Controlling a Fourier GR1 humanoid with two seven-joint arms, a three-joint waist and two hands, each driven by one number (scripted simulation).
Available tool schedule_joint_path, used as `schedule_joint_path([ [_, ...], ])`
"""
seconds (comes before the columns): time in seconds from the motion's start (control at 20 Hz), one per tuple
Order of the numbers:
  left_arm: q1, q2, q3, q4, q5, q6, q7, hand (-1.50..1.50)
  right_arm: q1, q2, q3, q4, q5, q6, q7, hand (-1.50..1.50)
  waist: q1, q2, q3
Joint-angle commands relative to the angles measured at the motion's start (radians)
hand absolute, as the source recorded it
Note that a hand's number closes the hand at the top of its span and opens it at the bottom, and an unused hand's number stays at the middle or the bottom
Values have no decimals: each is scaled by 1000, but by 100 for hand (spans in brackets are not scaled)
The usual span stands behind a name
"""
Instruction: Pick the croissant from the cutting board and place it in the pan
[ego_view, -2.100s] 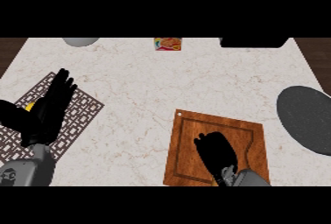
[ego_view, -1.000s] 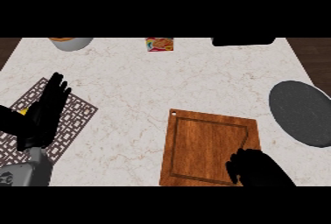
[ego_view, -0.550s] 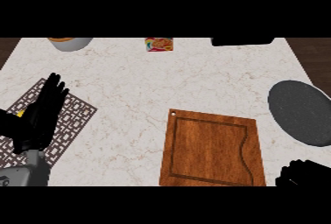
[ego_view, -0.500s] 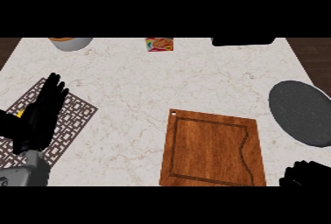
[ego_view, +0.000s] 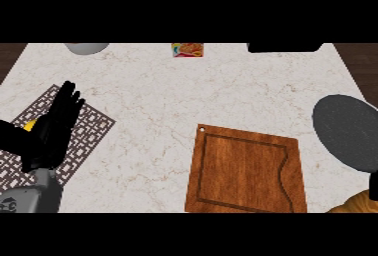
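The brown wooden cutting board (ego_view: 247, 172) lies bare at the lower middle of the counter. The golden croissant (ego_view: 358, 204) shows in the bottom right corner, off the board's right side. Just above it, at the right edge, is a black sliver of my right hand (ego_view: 372, 182), which holds the croissant; most of the hand is cut off by the view. The dark grey round pan (ego_view: 351, 131) sits at the right edge, directly beyond the croissant. My left hand (ego_view: 52, 131) rests open at the left, fingers up.
A patterned brown trivet (ego_view: 87, 131) lies under my left hand, with a yellow thing (ego_view: 29, 125) peeking out beside it. Along the far edge stand a grey bowl (ego_view: 87, 48), a colourful packet (ego_view: 187, 49) and a black object (ego_view: 284, 47).
My right hand has left the cutting board and moved right and down, almost out of view, taking the croissant with it. The board is now bare. The left hand stayed put.
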Motion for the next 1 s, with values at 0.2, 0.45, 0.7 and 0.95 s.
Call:
schedule_joint_path([
  [0.2, -33, 9, 18, 67, 13, -32, -27, 0, -184, -73, -358, 357, -393, 56, -189, 150, 19, 5, 0],
  [0.45, -18, -6, -11, 1, -1, -22, 22, 0, -357, -120, -363, 685, -400, 70, -304, 150, 34, 5, 0],
  [0.7, -15, -24, -29, 4, -28, -12, -3, 0, -511, -132, -300, 1050, -334, 5, -519, 150, 44, 8, 1],
  [0.95, -59, -5, 3, 23, 17, -41, 30, 0, -599, -61, -226, 1320, -262, -103, -727, 150, 52, 11, 2],
])
